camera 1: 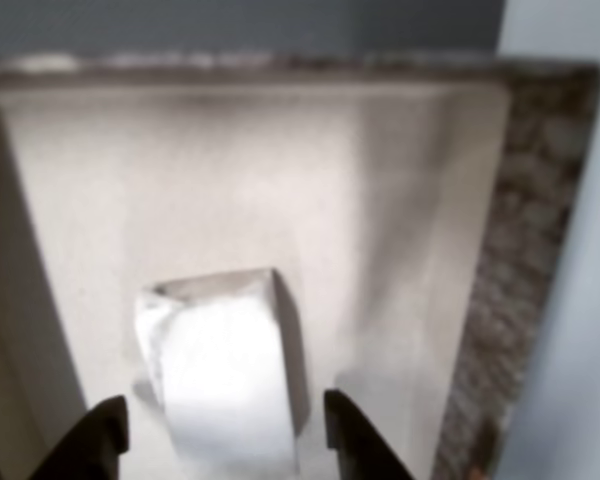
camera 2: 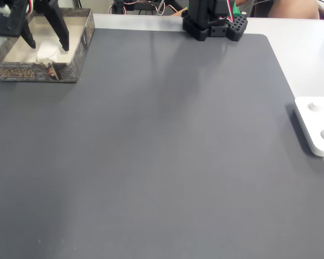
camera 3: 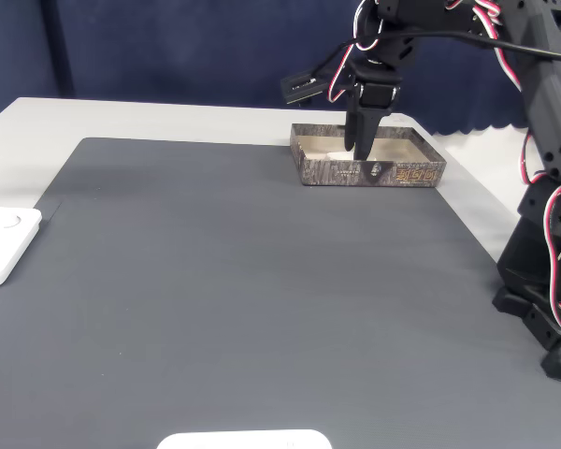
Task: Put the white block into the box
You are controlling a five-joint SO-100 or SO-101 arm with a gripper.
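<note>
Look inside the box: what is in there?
Inside the box the white block lies on the pale floor between the open tool tips. The block's underside and near end are hidden.

- The white block [camera 1: 225,375] (matte, oblong, one end grubby) lies flat on the pale floor inside the box [camera 2: 78,51].
- The box, brown-patterned and shallow, sits open at the mat's corner.

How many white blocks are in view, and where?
1. The white block lies on the floor of the box, between the open fingertips of the gripper. A fixed view shows it as a pale patch. The box walls could hide others.
</note>
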